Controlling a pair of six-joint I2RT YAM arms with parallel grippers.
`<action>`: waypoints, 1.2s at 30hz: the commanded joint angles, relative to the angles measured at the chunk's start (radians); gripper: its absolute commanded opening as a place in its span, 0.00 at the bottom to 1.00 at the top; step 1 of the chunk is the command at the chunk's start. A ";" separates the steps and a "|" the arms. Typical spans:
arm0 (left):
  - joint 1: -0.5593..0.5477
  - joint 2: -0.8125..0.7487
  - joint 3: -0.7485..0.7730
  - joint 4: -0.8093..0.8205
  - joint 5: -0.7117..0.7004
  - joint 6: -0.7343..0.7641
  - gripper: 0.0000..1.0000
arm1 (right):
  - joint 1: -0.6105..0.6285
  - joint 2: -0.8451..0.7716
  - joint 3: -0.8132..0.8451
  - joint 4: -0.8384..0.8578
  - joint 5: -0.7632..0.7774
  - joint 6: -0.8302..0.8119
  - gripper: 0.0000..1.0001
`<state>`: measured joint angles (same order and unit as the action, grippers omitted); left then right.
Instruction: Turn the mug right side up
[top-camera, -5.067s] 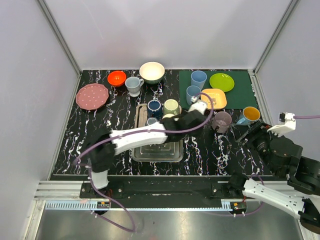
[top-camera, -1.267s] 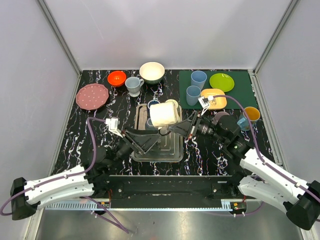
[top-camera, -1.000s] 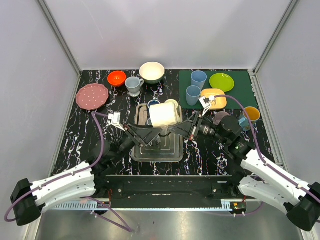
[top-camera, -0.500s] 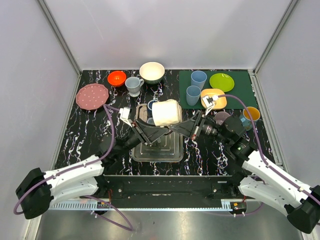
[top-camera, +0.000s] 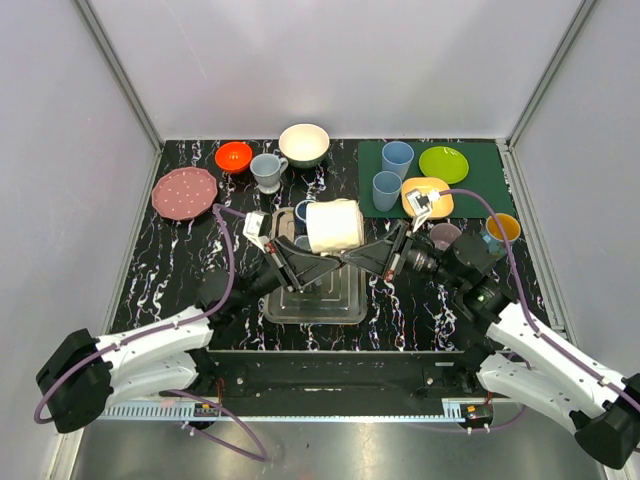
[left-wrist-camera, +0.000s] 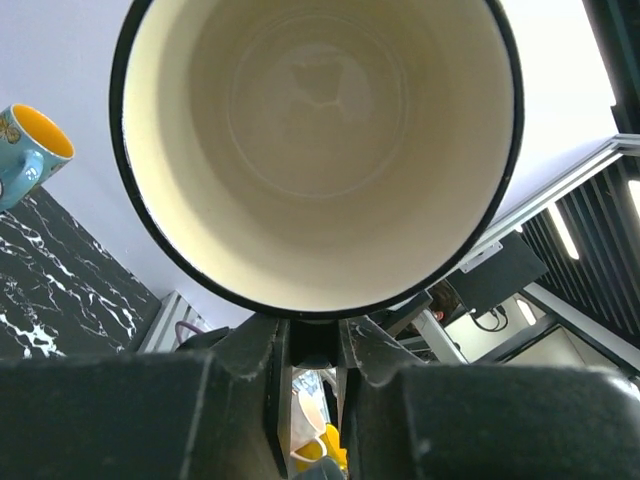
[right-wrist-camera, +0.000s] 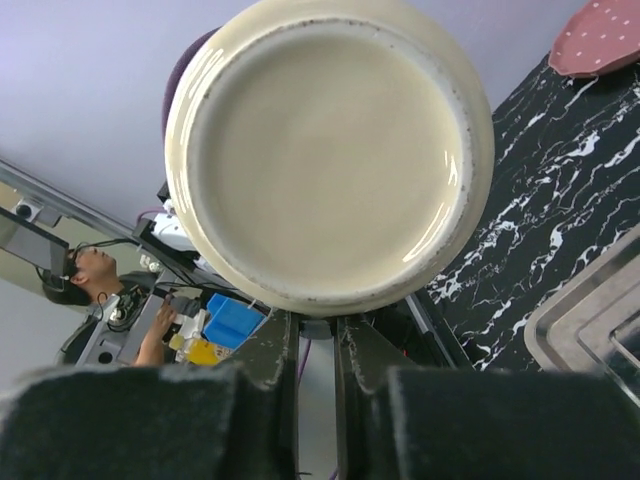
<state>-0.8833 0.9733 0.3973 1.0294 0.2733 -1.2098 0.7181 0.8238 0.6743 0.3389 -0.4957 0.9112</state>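
A cream mug (top-camera: 333, 227) with a black rim hangs on its side in the air above the metal tray (top-camera: 345, 300). My left gripper (top-camera: 310, 261) comes in from the left and is shut on the dark handle just under the rim. The left wrist view looks straight into the mug (left-wrist-camera: 315, 140) mouth, with my left gripper (left-wrist-camera: 313, 345) pinching the handle below it. My right gripper (top-camera: 357, 257) reaches in from the right. In the right wrist view the mug (right-wrist-camera: 328, 150) base faces the camera and my right gripper (right-wrist-camera: 316, 330) is shut on the handle beneath it.
At the back stand a red bowl (top-camera: 234, 155), a grey mug (top-camera: 267, 170), a white bowl (top-camera: 304, 143) and a pink plate (top-camera: 184, 192). A green mat (top-camera: 480, 190) carries two blue cups (top-camera: 397, 157), a green plate (top-camera: 443, 164) and an orange plate (top-camera: 430, 190). A purple mug (top-camera: 444, 235) and a blue-yellow mug (top-camera: 500, 228) sit right.
My left gripper has reached in from the lower left and shut on the mug's handle. The mug, still held by the right gripper, has drifted slightly toward the back.
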 joint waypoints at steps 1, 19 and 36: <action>0.006 -0.024 0.072 0.033 0.047 0.029 0.00 | 0.011 -0.032 0.074 -0.139 -0.046 -0.072 0.22; -0.167 0.505 0.931 -1.403 -0.572 0.647 0.00 | 0.011 -0.213 0.573 -1.232 1.034 -0.354 0.76; -0.183 1.079 1.379 -1.537 -0.560 0.662 0.00 | 0.011 -0.264 0.510 -1.232 1.002 -0.336 0.76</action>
<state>-1.0645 2.0144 1.6337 -0.5697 -0.2512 -0.5751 0.7273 0.5686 1.1999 -0.9089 0.5106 0.5804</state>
